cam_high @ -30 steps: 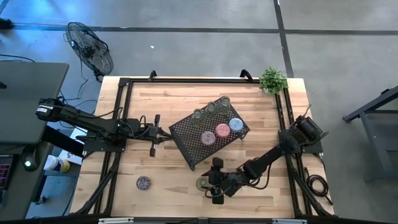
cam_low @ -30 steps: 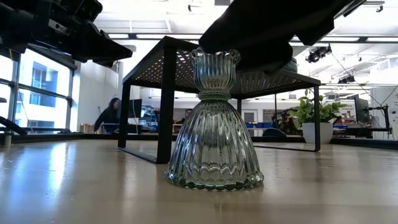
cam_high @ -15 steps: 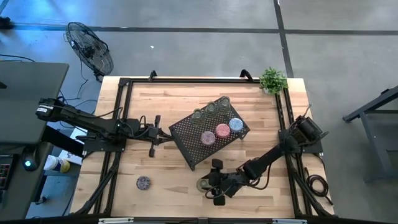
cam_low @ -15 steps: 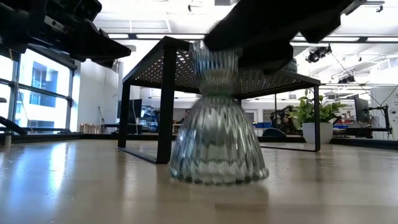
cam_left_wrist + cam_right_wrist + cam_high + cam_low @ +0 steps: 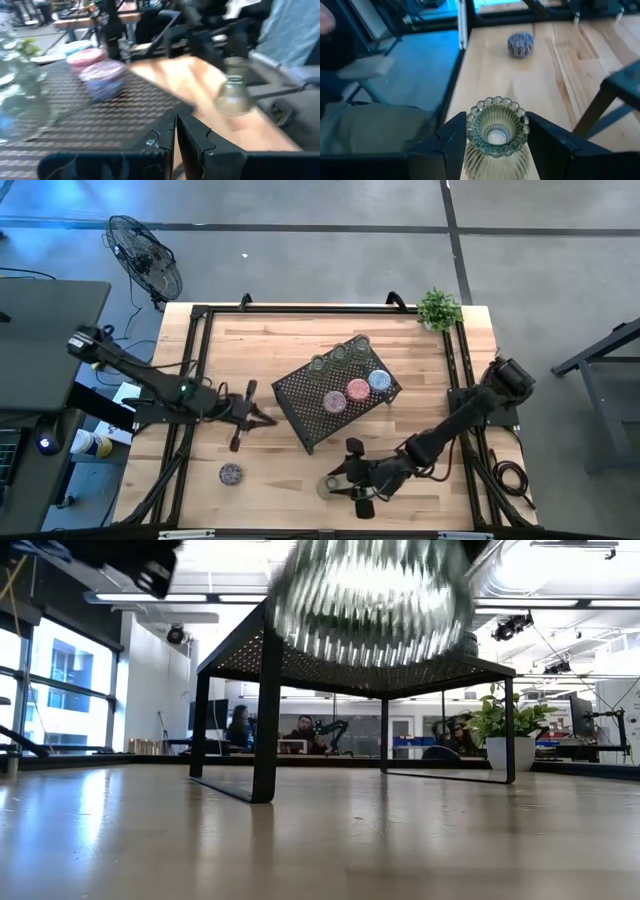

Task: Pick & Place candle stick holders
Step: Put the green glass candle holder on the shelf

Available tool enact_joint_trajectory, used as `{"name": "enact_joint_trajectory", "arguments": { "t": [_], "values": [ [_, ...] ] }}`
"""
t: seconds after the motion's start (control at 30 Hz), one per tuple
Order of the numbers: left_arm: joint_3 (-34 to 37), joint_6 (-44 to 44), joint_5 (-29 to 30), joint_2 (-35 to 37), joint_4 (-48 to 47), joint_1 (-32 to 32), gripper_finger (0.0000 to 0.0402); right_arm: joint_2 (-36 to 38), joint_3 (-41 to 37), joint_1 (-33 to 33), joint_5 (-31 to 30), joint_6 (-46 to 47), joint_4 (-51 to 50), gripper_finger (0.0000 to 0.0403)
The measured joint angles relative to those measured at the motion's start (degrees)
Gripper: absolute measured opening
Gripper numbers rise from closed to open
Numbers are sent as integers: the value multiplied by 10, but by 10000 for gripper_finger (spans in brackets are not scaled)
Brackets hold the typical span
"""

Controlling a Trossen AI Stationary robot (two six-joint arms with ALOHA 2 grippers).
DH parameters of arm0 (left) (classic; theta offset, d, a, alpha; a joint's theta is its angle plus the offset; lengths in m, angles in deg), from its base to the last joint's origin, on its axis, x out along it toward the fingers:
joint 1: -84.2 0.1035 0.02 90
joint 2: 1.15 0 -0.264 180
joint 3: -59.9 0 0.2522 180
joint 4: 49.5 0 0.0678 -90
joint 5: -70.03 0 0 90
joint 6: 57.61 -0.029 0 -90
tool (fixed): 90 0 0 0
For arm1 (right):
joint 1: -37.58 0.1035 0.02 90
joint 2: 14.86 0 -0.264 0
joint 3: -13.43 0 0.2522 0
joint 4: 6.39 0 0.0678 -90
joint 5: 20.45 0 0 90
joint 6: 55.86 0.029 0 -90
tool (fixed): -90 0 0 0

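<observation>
My right gripper (image 5: pixel 337 484) is shut on a clear-greenish ribbed candle stick holder (image 5: pixel 496 137) near the table's near edge. In the low view the holder (image 5: pixel 370 595) hangs above the table. A black mesh tray (image 5: pixel 300 402) stands mid-table on its legs. On it stand three clear holders (image 5: pixel 339 354) and three mottled ones (image 5: pixel 357 390). One mottled holder (image 5: pixel 230 473) rests on its base on the table at the near left. My left gripper (image 5: pixel 272 420) is shut and empty, left of the tray. My right gripper pinches the holder's upper part (image 5: pixel 470 147), just below the beaded rim, between its two fingers (image 5: pixel 451 145). The fingers come about level from the table's right side. The holder is upright, mouth up, and lifted clear of the table.
A small green potted plant (image 5: pixel 438 308) stands at the far right corner. The tray's legs (image 5: pixel 266 710) stand close behind the lifted holder. Bare wood lies between the two near holders (image 5: pixel 280 480). People sit in the room beyond (image 5: pixel 300 730).
My right gripper has risen with the clear holder, which stood on the table and now hangs clear of it. My left gripper has gone a little toward the near edge and has turned slightly.
</observation>
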Motion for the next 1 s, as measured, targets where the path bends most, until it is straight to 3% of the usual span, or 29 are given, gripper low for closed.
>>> {"name": "enact_joint_trajectory", "arguments": {
  "t": [0.2, 0.43, 0.57, 0.83, 1.0],
  "values": [
    [-1, 90, 43, -44, 52, -105, 12, 33, 1, 10, -8, -2, -12, 175],
    [-21, 110, 76, -185, 205, -158, 25, 36, 71, 9, -8, -40, -75, 174],
    [-75, 154, 78, -257, 213, -157, 73, 35, 110, 8, -9, -52, -110, 174],
    [-193, 148, 73, -338, 210, -150, 214, 35, 125, 7, 2, -73, -115, 174],
    [-232, 177, 17, -375, 191, -112, 266, 35, 125, 7, 3, -78, -113, 174]
  ]
}}
